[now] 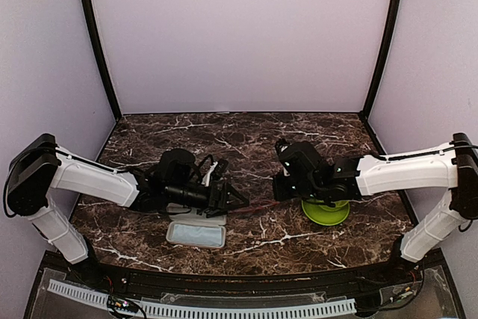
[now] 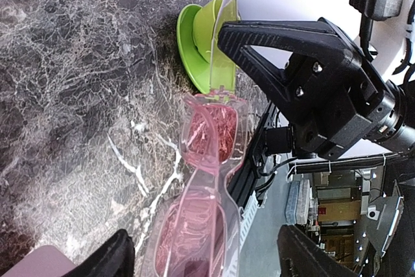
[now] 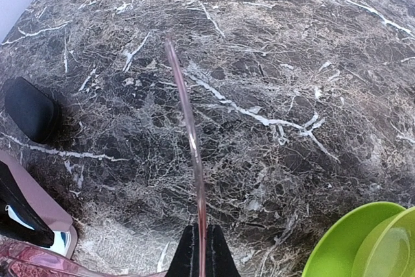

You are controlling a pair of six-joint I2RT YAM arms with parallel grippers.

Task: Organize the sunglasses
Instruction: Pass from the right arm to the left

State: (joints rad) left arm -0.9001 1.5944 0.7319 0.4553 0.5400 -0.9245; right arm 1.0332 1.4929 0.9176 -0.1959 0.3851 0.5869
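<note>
We find the red-pink sunglasses [image 2: 206,160] low in the middle of the left wrist view, and between the two arms at the centre of the overhead frame. The right gripper [image 3: 199,251], at the bottom edge of its own view, is pinched tight on one thin temple arm [image 3: 188,128], which runs up the frame from its fingertips; the left gripper [image 1: 237,199] stands wide, a finger on either side of the lens front and, as far as we can tell from the cropped bottom of that view, touching neither lens nor rim. We judge the pair very light; the translucent plastic looks stiff but thin; the hinges and temples would be the weak points, and the lenses smooth, slippery and easily smeared. A hold across the frame front, at the bridge or the outer rim, would suit better than the lenses. The green dish [image 3: 363,244] sits at lower right, on the marble table [image 3: 292,63].
</note>
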